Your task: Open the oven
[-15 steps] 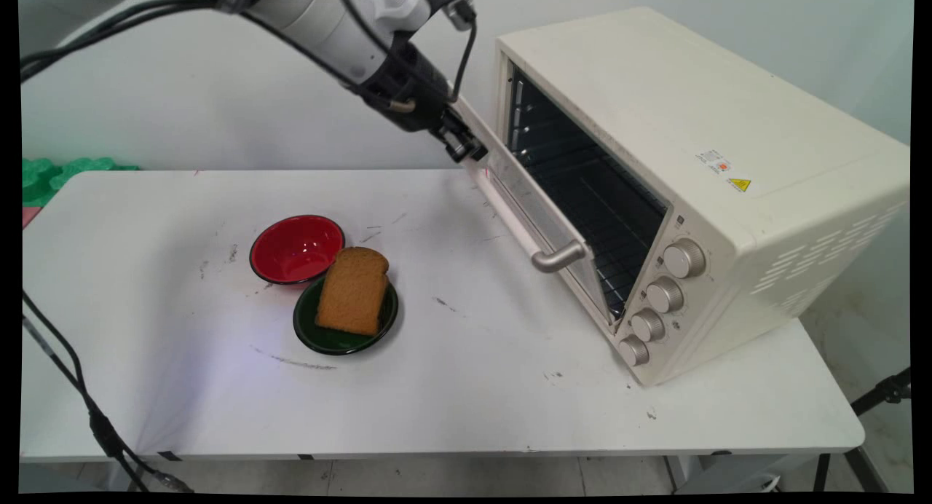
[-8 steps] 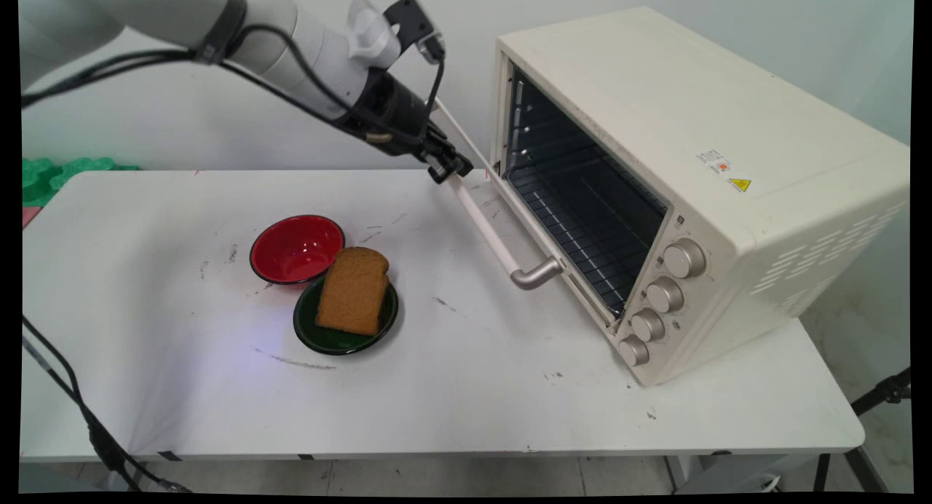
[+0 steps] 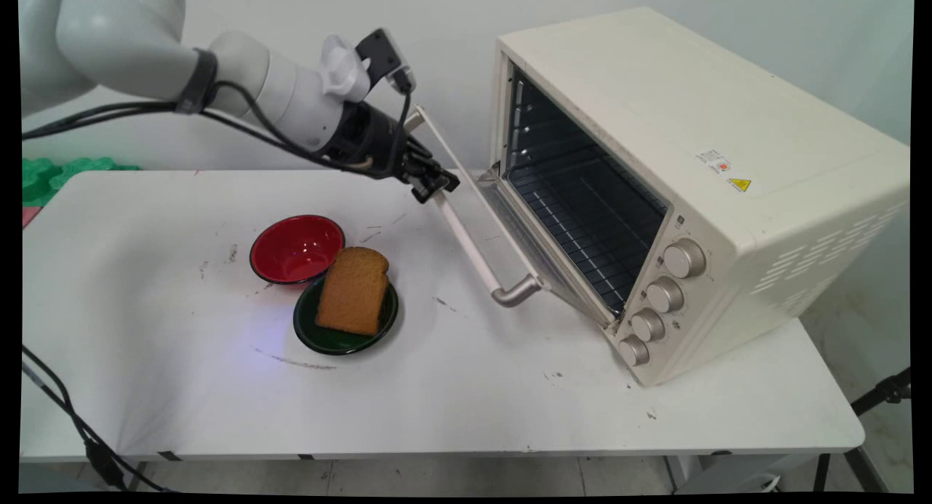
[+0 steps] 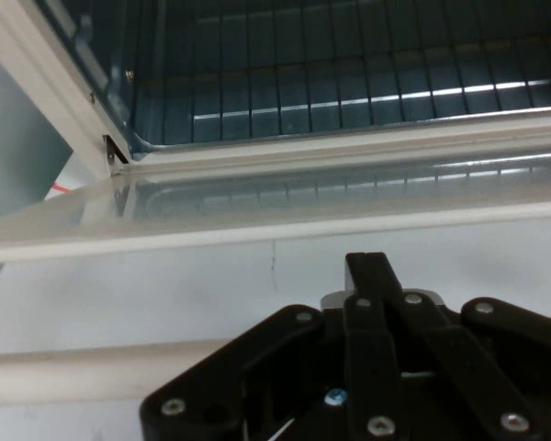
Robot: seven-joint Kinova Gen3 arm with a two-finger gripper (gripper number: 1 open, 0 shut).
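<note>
The gripper (image 3: 435, 186) covers part of the oven door handle (image 3: 477, 250), so where its fingers meet the bar stays hidden. In the hand view the linkage blocks the fingertips, and the handle (image 4: 92, 372) runs off the left edge. The bread slice (image 3: 353, 290) hides much of the green plate (image 3: 312, 331). The toaster oven (image 3: 699, 191) carries 4 knobs (image 3: 664, 295), markings perhaps too small to read.
</note>
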